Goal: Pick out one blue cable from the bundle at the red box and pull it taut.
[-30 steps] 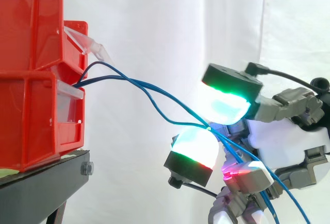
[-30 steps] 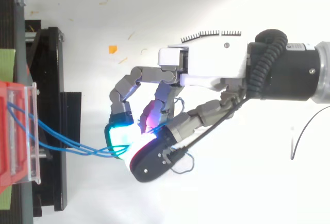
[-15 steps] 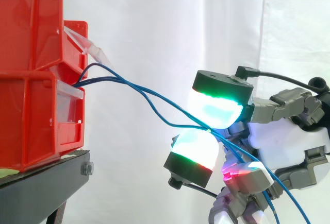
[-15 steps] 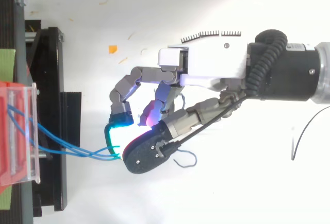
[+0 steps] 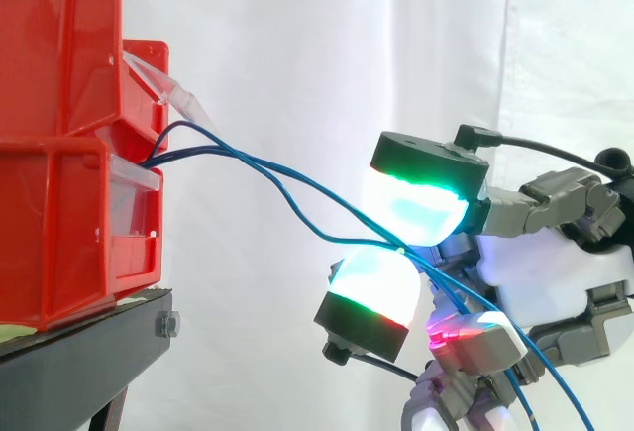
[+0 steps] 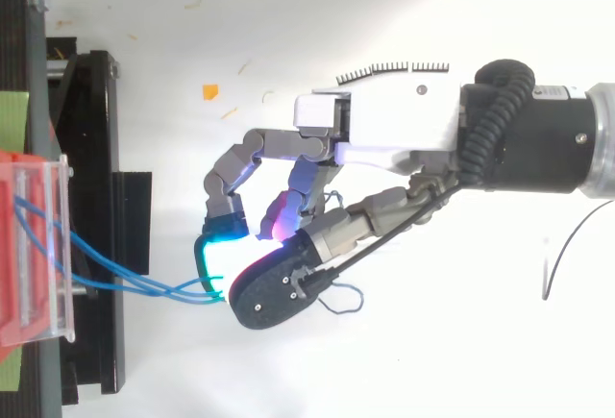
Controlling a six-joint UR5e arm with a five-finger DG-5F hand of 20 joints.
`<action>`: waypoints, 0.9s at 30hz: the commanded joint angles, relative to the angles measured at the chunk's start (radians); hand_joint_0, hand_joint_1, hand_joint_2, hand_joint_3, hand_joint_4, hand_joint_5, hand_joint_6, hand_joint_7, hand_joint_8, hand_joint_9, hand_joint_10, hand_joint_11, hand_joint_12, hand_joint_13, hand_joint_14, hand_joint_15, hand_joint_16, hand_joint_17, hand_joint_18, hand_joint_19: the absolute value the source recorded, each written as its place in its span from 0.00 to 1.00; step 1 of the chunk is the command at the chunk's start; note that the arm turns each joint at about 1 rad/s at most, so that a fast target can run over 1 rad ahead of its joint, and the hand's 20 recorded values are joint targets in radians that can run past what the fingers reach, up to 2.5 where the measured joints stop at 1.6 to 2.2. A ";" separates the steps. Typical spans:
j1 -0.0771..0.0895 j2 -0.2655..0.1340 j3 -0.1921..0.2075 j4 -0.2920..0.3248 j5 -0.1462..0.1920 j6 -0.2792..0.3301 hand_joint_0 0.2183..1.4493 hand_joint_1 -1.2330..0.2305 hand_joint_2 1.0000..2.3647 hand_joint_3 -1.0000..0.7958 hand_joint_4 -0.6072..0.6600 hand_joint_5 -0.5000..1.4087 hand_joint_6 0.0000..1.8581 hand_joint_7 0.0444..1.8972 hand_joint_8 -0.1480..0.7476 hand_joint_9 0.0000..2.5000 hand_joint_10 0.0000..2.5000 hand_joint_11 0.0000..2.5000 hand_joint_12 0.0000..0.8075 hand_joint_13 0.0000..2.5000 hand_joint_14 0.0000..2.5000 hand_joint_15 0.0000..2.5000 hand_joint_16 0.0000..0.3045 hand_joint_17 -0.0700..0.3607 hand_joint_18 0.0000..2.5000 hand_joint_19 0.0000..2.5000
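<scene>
Several thin blue cables point(image 5: 267, 168) run out of the lower red box point(image 5: 79, 228) and slope down to the right. In the top view they cross from the box's clear front point(image 6: 43, 245) as blue cables point(image 6: 125, 279) to my hand point(image 6: 384, 130). My hand point(image 5: 555, 272) sits right of the boxes. A glowing thumb pad point(image 5: 416, 203) and a finger pad point(image 5: 374, 287) pinch a blue cable between them where they meet. The other cables pass in front of my hand and drop toward the lower right. How many strands lie in the pinch is hidden.
Two red boxes are stacked at the left, the upper one point(image 5: 59, 45) above the lower, on a black stand point(image 5: 79, 367). A white curtain hangs behind. In the top view an orange scrap point(image 6: 209, 92) lies on the white floor, and a thin dark wire point(image 6: 567, 245) curves at the right.
The thumb pad has moved a little down and left. The cables between box and hand have shifted slightly.
</scene>
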State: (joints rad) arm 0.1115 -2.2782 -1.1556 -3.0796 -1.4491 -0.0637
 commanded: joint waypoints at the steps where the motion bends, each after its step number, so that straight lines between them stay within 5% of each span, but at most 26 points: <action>1: -0.001 0.000 0.001 -0.001 -0.002 0.001 0.27 0.41 0.00 0.28 0.49 0.20 0.48 0.50 0.52 0.48 0.01 0.37 0.40 0.36 0.01 0.16 0.15 0.40 0.37 0.28; 13: 0.001 0.000 -0.001 -0.007 -0.001 0.005 0.39 0.28 0.01 0.40 0.45 0.20 0.49 0.59 0.50 0.47 0.01 0.37 0.39 0.35 0.01 0.17 0.14 0.38 0.37 0.28; 20: 0.001 0.000 -0.001 -0.007 -0.002 0.005 0.48 0.26 0.00 0.28 0.33 0.19 0.50 0.63 0.50 0.47 0.01 0.37 0.38 0.35 0.01 0.17 0.13 0.37 0.35 0.28; 27: 0.001 0.000 -0.001 -0.007 -0.002 0.005 0.47 0.26 0.00 0.28 0.30 0.19 0.51 0.60 0.49 0.47 0.01 0.37 0.36 0.36 0.01 0.16 0.13 0.36 0.36 0.27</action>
State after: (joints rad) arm 0.1119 -2.2788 -1.1557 -3.0875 -1.4521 -0.0583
